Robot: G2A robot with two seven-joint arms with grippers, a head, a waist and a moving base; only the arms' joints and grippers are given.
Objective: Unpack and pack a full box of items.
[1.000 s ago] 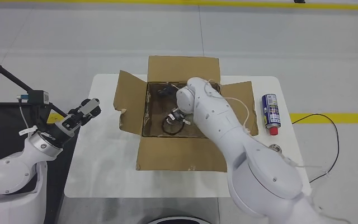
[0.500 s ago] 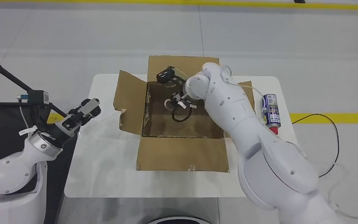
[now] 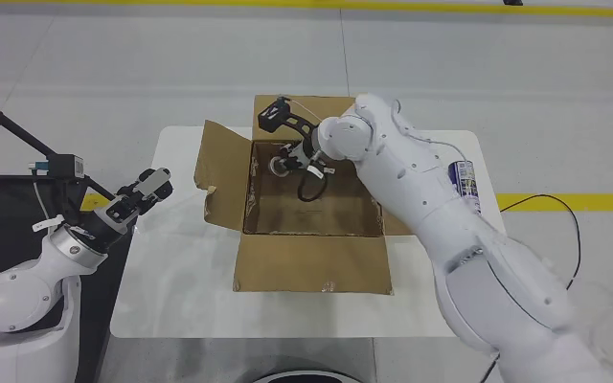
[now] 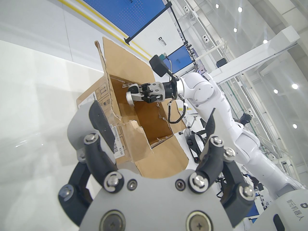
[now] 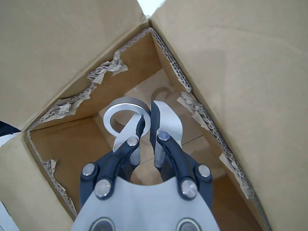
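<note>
A: Where's the ring point(image 5: 120, 108)?
B: In the right claw point(image 5: 147, 118). The claw is nearly closed and pinches the ring's wall, with one finger through the hole and one outside. The rest of the ring sticks out past the tips.
A: And where relative to the box point(image 3: 311, 259)?
B: Over the opening, near the far left corner. The right wrist view looks down past the ring at the box floor, so the ring isn't resting on anything. From the left wrist view it hangs at about flap height.
A: What's the right arm's pose?
B: It comes in from the right side and stretches across the box. The wrist is tilted about halfway down and the fingers point toward the robot's left.
A: And the left claw point(image 3: 153, 182)?
B: It's spread wide and holds nothing. It's at the table's point(image 3: 172, 287) left edge, well apart from the box, and faces the box and the other claw.
A: Anything else?
B: A can point(image 3: 464, 179) lies on the table right of the box, partly behind the right arm. All four box flaps are folded out, with torn edges.
</note>
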